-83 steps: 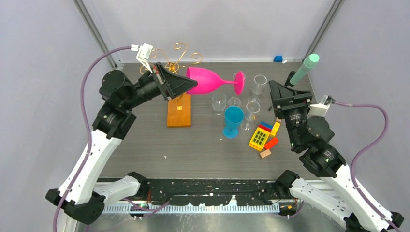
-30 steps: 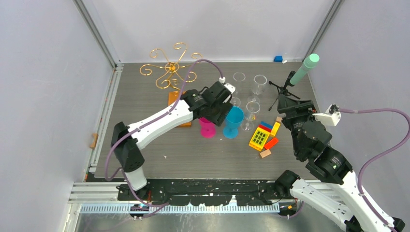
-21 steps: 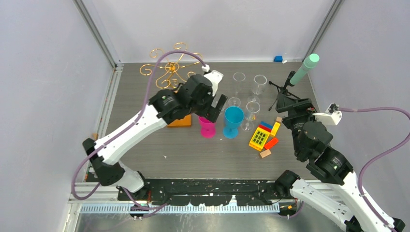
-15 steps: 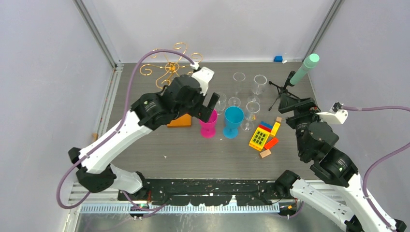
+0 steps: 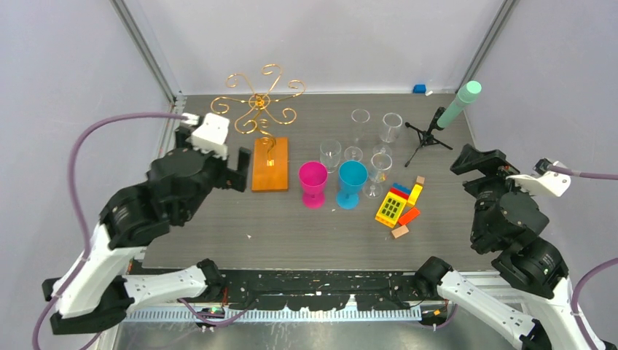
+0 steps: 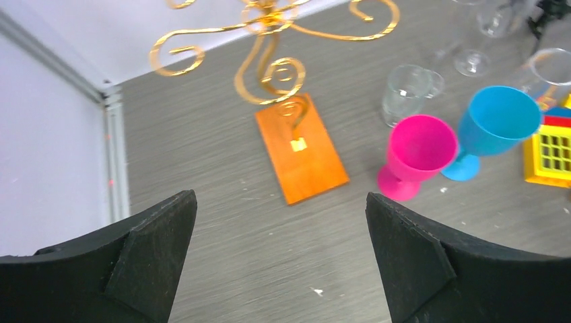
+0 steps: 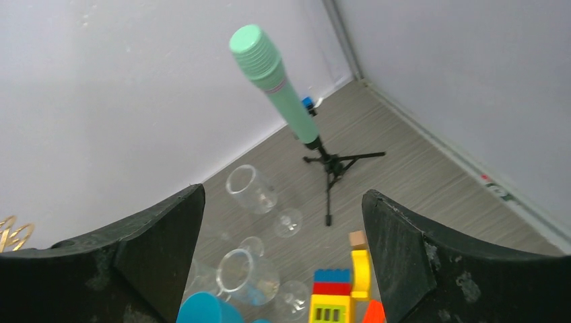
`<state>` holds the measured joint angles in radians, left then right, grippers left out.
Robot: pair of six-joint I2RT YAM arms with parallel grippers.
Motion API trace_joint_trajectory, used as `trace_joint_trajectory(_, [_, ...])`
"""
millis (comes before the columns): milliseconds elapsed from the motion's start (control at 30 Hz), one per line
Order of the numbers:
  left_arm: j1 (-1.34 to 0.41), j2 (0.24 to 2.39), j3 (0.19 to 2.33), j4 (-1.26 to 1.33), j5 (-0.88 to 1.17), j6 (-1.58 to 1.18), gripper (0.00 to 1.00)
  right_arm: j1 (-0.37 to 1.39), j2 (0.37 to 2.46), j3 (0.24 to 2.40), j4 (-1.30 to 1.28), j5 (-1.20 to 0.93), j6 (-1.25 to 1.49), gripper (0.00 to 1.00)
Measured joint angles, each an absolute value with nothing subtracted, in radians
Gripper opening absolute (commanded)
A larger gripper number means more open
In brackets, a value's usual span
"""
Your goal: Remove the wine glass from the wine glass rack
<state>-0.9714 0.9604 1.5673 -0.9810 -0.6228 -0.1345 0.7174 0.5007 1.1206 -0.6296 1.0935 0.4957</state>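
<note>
Pink wine glass (image 5: 314, 178) stands upright mid-table, off the wine glass rack (image 5: 270, 164) — just beside a blue goblet (image 5: 352, 179), rims possibly touching. Left gripper (image 6: 279, 202) and right gripper (image 7: 283, 195) — both wide, empty.

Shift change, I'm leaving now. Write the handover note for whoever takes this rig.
Left gripper: open, empty, left of the wine glass rack.
Right gripper: open, empty, at the right side of the table.
Pink wine glass: upright on the table, between the rack's wooden base and the blue glass.
Rack: no glass hanging.
Done: glass off the rack.
Left: nothing apparent.
</note>
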Motion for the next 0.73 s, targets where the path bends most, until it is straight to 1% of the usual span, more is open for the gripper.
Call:
trace_joint_trajectory(333, [-0.971,0.678,1.452,-0.989,-0.839,-0.068,1.00,0.717,0.425,1.131,-0.582,1.278,0.278,0.94])
trace_joint_trajectory(500, [-0.971,0.609,1.419,-0.993,-0.863,-0.061,1.00,0.717,0.405,1.136,-0.546,1.320,0.214,0.95])
trace_joint_trajectory(733, [-0.971,0.566,1.396,-0.979,-0.888,-0.031,1.00,0.717,0.403,1.140,-0.515,1.342,0.183,0.95])
